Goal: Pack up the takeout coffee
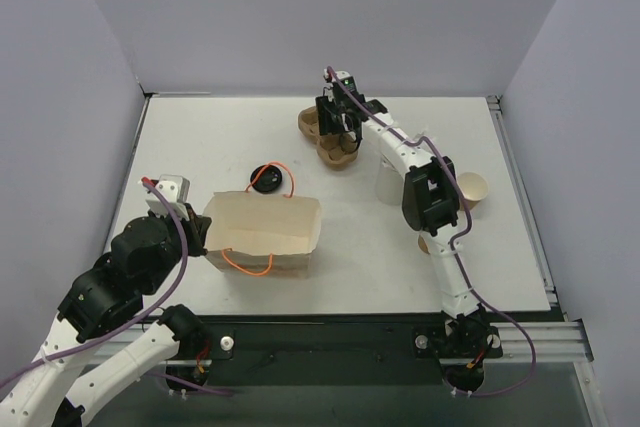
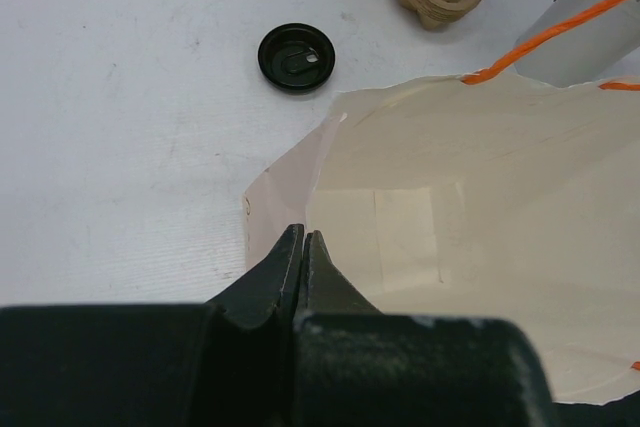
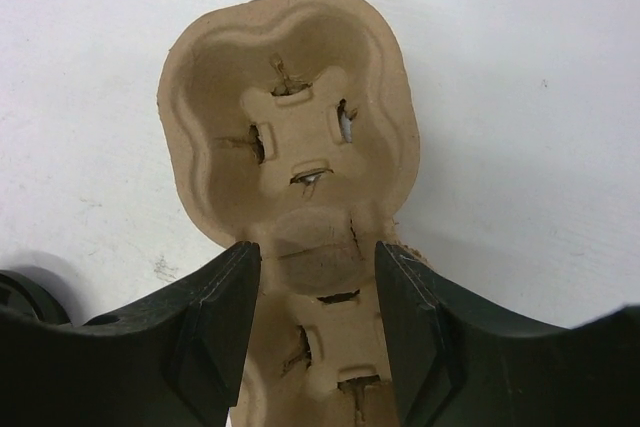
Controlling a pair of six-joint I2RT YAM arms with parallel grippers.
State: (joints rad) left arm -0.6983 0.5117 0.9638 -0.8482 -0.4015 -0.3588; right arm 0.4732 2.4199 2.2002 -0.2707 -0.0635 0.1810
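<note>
The takeout coffee (image 1: 471, 190), a small kraft cup with a white inside, stands upright on the table right of my right arm, apart from both grippers. At the back my right gripper (image 1: 338, 132) is open, one finger on each side of the narrow waist of the brown two-hole cup carrier (image 3: 300, 77). The carrier (image 1: 330, 137) lies flat with both holes empty. My left gripper (image 2: 302, 235) is shut on the left rim of the open paper bag (image 2: 470, 207), one finger outside and one inside. The bag (image 1: 262, 232) holds nothing that I can see.
A black lid (image 1: 267, 179) lies just behind the bag. A tall white cup (image 1: 388, 182) stands beside my right arm. A small brown thing (image 1: 424, 244) shows partly under that arm. Grey walls close off the back and sides of the table.
</note>
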